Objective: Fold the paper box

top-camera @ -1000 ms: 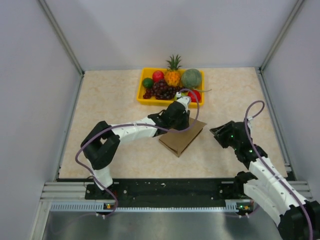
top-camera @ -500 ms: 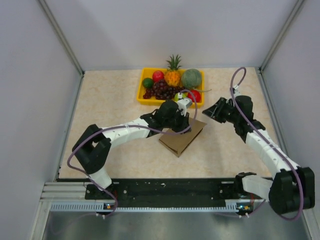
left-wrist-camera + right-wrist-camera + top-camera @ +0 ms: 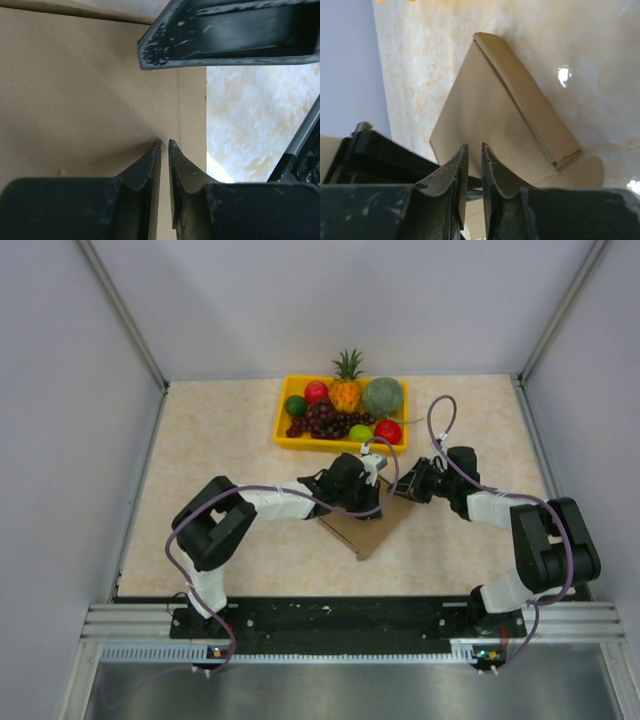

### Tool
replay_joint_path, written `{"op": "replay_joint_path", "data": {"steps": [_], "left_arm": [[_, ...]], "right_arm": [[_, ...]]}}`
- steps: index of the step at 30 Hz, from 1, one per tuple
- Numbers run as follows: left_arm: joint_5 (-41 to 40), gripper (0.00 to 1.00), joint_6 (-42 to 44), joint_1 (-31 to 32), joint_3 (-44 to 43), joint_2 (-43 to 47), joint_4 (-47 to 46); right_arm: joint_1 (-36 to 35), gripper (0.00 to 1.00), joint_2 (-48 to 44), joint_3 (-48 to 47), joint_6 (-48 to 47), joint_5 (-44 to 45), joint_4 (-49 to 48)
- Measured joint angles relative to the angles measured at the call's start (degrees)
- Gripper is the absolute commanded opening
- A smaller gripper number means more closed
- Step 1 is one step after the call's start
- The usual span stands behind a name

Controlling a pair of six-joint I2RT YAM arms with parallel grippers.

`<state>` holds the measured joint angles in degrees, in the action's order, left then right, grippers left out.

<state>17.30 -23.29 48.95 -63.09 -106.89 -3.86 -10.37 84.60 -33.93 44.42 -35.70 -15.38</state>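
The box (image 3: 366, 524) lay in the middle of the table (image 3: 220, 440), just below the yellow tray (image 3: 283, 422) in the top view. It was no flat sheet. In the right wrist view it showed as a low closed carton, with one broad face up and a long side wall folded along the right edge. So I judge that most of the folding was done. One rounded tab (image 3: 586, 171) stuck out at the lower right of that view, and the seam beside it looked not fully pushed in. What was left, I think, was to tuck this tab and press the lid flat.

The left claw (image 3: 368, 478) was on the upper part of the box, clenched to a thin slit over bare cardboard. Whether a thin edge was pinched in that slit, the left wrist view did not show clearly. The right claw (image 3: 414, 483) was also clenched, with nothing between its fingers, at the upper right corner of the box.

For moving, the tight place was the upper side: the two claws were close together, and the tray with fruit stood near behind them. To the left and toward the bottom of the frame the table gave free room, and the side walls were well apart from the box.
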Motion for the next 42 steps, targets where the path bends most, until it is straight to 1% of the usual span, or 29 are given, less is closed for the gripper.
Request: {"op": "replay_joint_path", "data": {"steps": [2, 3, 4, 5, 7, 8, 9, 10, 11, 13, 15, 18, 20, 22, 24, 25, 26, 28, 29, 30, 33, 34, 37, 42], "left_arm": [[-0.2, 0.21, 0.0, 0.0, 0.2, -0.1, -0.7], [-0.2, 0.27, 0.0, 0.0, 0.2, -0.2, -0.8], [-0.1, 0.30, 0.1, 0.0, 0.2, -0.2, -0.9], [0.0, 0.32, 0.1, 0.0, 0.2, -0.1, -1.0], [0.3, 0.38, 0.3, 0.2, 0.3, 0.2, -1.1], [0.3, 0.40, 0.6, 0.3, 0.6, 0.7, -1.0], [0.2, 0.42, 0.8, 0.3, 0.8, 1.3, -0.8], [-0.1, 0.46, 0.9, 0.3, 1.2, 2.4, 0.0], [-0.5, 0.47, 1.0, 0.3, 1.9, 4.2, 1.5], [-1.2, 0.50, 1.2, 0.2, 3.4, 8.2, 3.9], [-2.6, 0.51, 1.1, 0.0, 6.1, 14.1, 5.5], [-3.9, 0.51, -0.6, -0.9, 11.8, 24.3, 6.7], [-4.1, 0.54, -3.2, -2.0, 16.8, 30.3, 5.9], [-3.7, 0.57, -7.1, -4.0, 22.4, 34.4, 4.2], [-2.6, 0.61, -11.6, -6.6, 29.2, 37.0, 2.1], [-1.6, 0.61, -14.1, -8.0, 32.3, 37.3, 0.5], [-0.9, 0.61, -16.3, -9.2, 35.2, 37.4, -0.9], [0.6, 0.58, -20.1, -10.7, 39.0, 36.9, -2.9], [1.5, 0.56, -21.7, -11.0, 40.0, 36.3, -3.5], [2.2, 0.55, -23.1, -11.0, 40.2, 35.5, -4.2], [3.4, 0.59, -25.7, -11.0, 39.9, 34.4, -7.1], [3.3, 0.62, -26.1, -11.0, 39.6, 34.4, -7.1], [3.1, 0.63, -26.4, -11.5, 38.4, 34.4, -6.8], [4.2, 0.64, -27.0, -16.2, 38.4, 34.4, -6.8]], "right_arm": [[0.0, 0.18, 2.7, 0.3, -0.4, 0.0, -2.0], [0.0, 0.19, 3.8, 0.5, -0.8, 0.1, -2.7], [0.0, 0.21, 4.3, 0.7, -1.0, 0.2, -2.7], [0.0, 0.27, 4.4, 1.0, -1.6, 0.4, -2.5], [0.0, 0.35, 4.2, 1.0, -3.2, 0.6, -1.4], [0.0, 0.44, 3.5, 0.7, -4.3, 0.7, -0.4], [0.1, 0.48, 2.6, 0.0, -5.9, 1.0, 1.6], [0.2, 0.52, 1.8, -1.0, -7.5, 1.3, 3.5], [0.4, 0.59, 1.1, -2.3, -9.2, 1.6, 5.7], [0.8, 0.63, 0.8, -5.3, -12.6, 1.9, 9.4], [1.2, 0.64, 1.2, -8.9, -16.2, 1.8, 13.2], [1.9, 0.63, 3.5, -12.4, -19.6, 0.4, 15.5], [2.4, 0.60, 6.2, -13.3, -21.0, -0.6, 16.3], [2.7, 0.60, 8.3, -13.3, -21.5, -1.9, 17.6], [2.8, 0.58, 9.5, -12.5, -21.6, -2.9, 18.0], [2.8, 0.56, 9.5, -11.5, -21.6, -3.3, 18.0], [2.8, 0.51, 9.4, -10.5, -21.6, -3.4, 17.9], [2.8, 0.45, 9.3, -8.7, -21.4, -3.8, 17.8], [2.9, 0.38, 9.3, -7.7, -21.2, -4.1, 17.3], [2.9, 0.36, 9.3, -6.7, -20.6, -4.5, 16.2], [3.1, 0.34, 9.2, -4.0, -18.4, -6.1, 12.9], [3.1, 0.32, 9.2, -3.4, -17.8, -6.4, 11.6], [3.1, 0.28, 9.0, -1.8, -16.7, -7.1, 8.6], [3.1, 0.20, 8.9, -0.9, -15.3, -7.1, 6.5]]}}
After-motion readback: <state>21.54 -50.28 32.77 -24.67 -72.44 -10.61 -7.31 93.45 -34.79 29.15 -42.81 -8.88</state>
